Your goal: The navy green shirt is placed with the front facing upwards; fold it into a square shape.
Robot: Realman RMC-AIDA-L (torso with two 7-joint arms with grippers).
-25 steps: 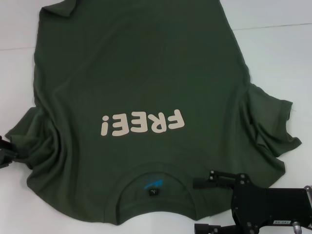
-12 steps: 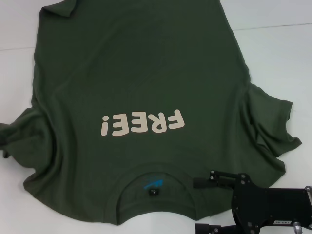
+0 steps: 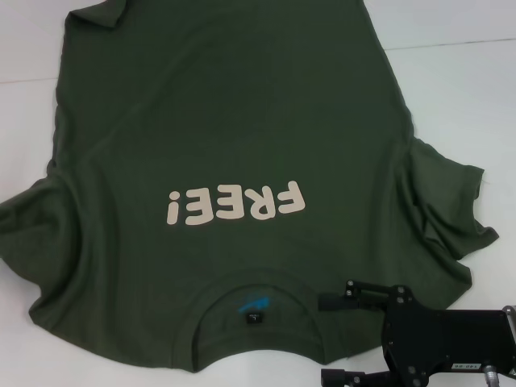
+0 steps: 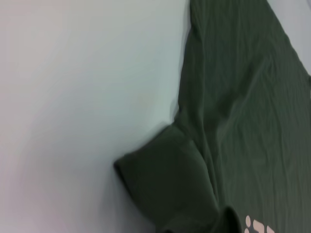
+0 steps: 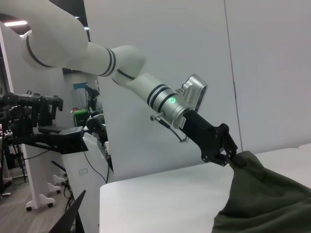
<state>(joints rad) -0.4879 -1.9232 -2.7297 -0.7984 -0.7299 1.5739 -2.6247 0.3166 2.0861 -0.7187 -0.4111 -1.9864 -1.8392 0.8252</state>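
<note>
Item: dark olive-green short-sleeved cotton T-shirt (image 3: 234, 121), spread on the white bench (image 3: 459, 89). Cream block lettering "FREE!" (image 3: 235, 203) across the chest, upside down in the head view. Small neck label unreadable.

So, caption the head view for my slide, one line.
Dark olive-green cotton T-shirt spread front-up on the white table, cream "FREE!" print and collar toward the robot, right gripper at the near edge.

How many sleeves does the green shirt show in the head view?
2: the dark olive-green cotton T-shirt has one sleeve on the robot's left, the other sleeve on its right; none hidden.
</note>
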